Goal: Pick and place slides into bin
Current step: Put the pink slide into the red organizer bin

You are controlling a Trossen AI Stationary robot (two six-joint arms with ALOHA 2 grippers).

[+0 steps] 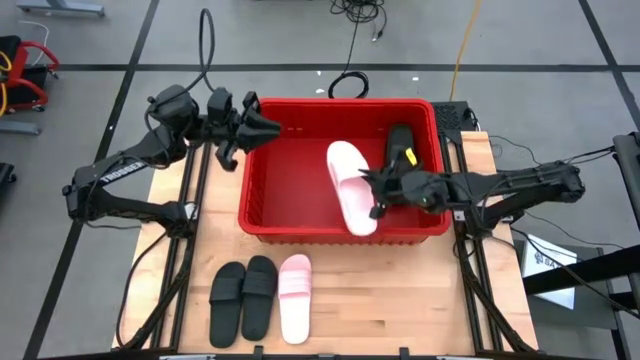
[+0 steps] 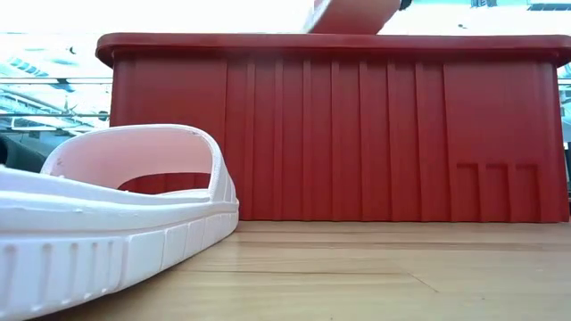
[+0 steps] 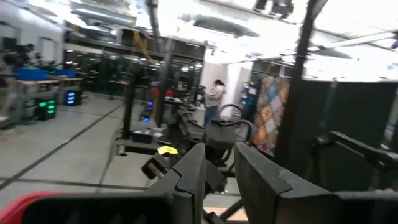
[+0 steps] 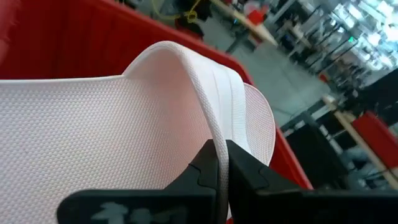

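The red bin [image 1: 262, 205] stands at the table's far middle. Above it hangs a pale pink slide [image 1: 348, 180], with my right gripper [image 1: 378, 200] shut on its strap. In the low view the slide's edge [image 2: 352, 13] shows above the bin's rim [image 2: 339, 42]. A black slide [image 1: 400, 143] lies inside the bin near its far right corner. Two black slides [image 1: 228, 290] [image 1: 259, 295] and another pink slide [image 1: 294, 297] lie flat on the table's near part. My left gripper [image 1: 272, 128] hovers open over the bin's far left corner, holding nothing. My right gripper pinches the pink slide's strap by one edge [image 4: 214, 134] between its two fingers [image 4: 245, 171]. The fingers come from the table's right side, slanting a little downward. The slide is lifted clear over the bin's inside, its footbed [image 4: 93, 130] spreading away from the fingers.
The bin's floor [image 1: 290, 175] is bare on its left half. Bare wooden table [image 1: 400, 300] lies to the right of the three slides. Dark frame rails [image 1: 470, 290] run along both table sides. Beyond the table is a room, with a person [image 3: 216, 96] far off.
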